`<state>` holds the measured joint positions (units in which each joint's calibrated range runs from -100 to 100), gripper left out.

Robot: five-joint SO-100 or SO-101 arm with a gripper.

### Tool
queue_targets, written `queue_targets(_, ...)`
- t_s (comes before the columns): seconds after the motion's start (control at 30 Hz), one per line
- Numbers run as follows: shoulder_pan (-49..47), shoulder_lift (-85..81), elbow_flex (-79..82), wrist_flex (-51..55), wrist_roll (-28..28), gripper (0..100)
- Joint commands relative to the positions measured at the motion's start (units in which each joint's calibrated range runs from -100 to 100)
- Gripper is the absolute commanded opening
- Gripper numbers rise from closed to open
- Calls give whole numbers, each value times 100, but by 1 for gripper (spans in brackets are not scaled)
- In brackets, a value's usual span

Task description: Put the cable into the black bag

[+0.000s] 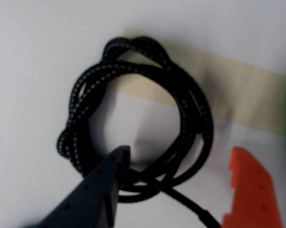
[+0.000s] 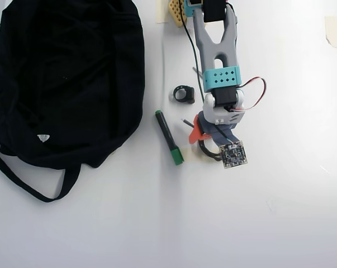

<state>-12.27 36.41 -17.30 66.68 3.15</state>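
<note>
Wrist view, nearest first: the gripper (image 1: 176, 190) is sitting low over the cable (image 1: 86, 95), jaws spread wide — the dark finger (image 1: 97, 190) is poking its tip down inside the loop against the lower strands, while the orange finger (image 1: 252, 190) is standing outside the coil on the right. Nothing is clamped yet; the lower-right bundle of strands is lying between the two fingers.

Handling judgement: the cable is looking light, soft and floppy, with a braided cover that should give fair friction. Best hold is probably that lower-right bundle, where several turns are running together — a pinch on one strand would likely let the coil sag or unwind. The straight free end is trailing off toward the bottom edge and will probably dangle when lifted.

Looks: thin black braided cord with pale flecks, wound into a small round coil, twisted over itself at the top, resting on the white table (image 1: 29, 47) and partly over a strip of beige tape (image 1: 247, 95).

Overhead, the coil is mostly hidden under the wrist, near mid-table. Just left is a green-capped marker (image 2: 168, 137), beyond it a small black ring (image 2: 183, 94). The black bag (image 2: 67, 72) is lying well apart at far left — whether its mouth is open is hard to tell.
</note>
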Motion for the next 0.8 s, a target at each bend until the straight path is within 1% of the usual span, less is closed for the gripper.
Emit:
queue_targets(0.0, 45, -72, -166, -79, -42, 27)
queue_targets(0.77, 128, 368, -490, -79, -116, 27)
